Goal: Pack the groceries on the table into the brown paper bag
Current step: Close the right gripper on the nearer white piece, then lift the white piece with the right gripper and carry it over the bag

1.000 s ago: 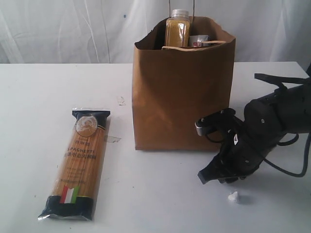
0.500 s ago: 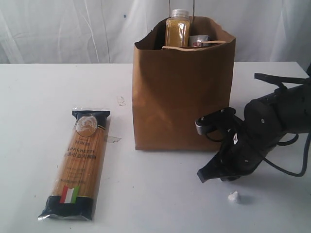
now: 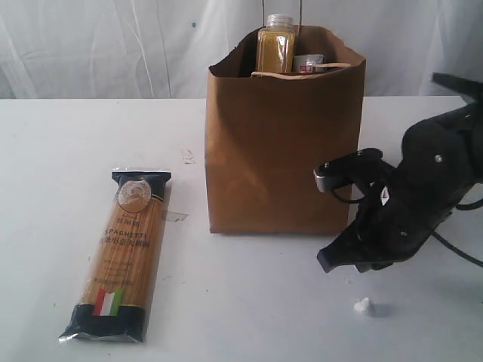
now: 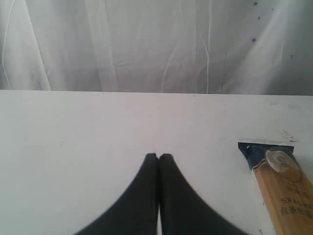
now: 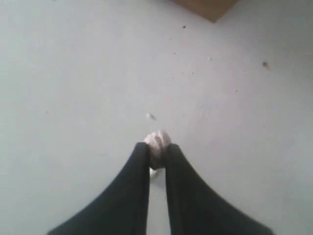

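White table (image 3: 60,151). Brown paper bag (image 3: 279,151) upright at 12 o'clock, yellow-grain bottle (image 3: 275,45) poking out its top. Spaghetti pkt (image 3: 124,253) flat at 8. My R claw (image 3: 326,262) at bag's 4 o'clock, nrly closed, slim gap, holding a small white crumpled bit. L claw (image 4: 158,157) pressed closed, empty. White crumb (image 3: 363,305) at R claw's 5.

Spotting a small white crumpled wad (image 3: 363,305), lying loose at front right, casting a faint shadow. Beyond, seeing a white curtain (image 3: 113,45) hanging in soft folds.
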Available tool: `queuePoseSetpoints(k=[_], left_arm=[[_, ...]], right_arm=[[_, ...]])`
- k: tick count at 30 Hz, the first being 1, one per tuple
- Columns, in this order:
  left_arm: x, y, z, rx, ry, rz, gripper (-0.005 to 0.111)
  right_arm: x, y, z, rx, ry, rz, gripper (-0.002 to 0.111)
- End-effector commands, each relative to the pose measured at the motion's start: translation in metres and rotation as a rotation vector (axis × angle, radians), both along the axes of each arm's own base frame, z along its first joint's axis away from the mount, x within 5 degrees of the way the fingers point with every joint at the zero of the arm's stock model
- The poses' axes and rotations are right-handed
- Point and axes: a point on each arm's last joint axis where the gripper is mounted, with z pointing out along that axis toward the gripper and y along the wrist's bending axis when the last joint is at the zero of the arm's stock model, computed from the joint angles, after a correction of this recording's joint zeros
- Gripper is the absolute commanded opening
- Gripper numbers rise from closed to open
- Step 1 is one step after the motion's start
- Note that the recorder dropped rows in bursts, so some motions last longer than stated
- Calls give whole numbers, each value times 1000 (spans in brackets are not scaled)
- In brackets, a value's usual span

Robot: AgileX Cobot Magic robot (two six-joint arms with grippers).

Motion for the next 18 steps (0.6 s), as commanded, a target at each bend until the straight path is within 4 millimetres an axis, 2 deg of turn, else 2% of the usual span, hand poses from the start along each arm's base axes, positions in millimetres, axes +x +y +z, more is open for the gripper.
queuePoseSetpoints(k=[1,6,10,18], left_arm=[[0,-1,-1,10,-3,-10,1],[0,-1,-1,10,-3,-10,1],[0,-1,-1,10,-3,-10,1],[0,-1,-1,10,-3,-10,1]], right_arm=[[-25,-6,30,100,-46,2,0],[-60,-9,48,259,-97,43,0],[-80,-16,53,317,-189,80,0],[-106,-33,75,443,-561,85,0]])
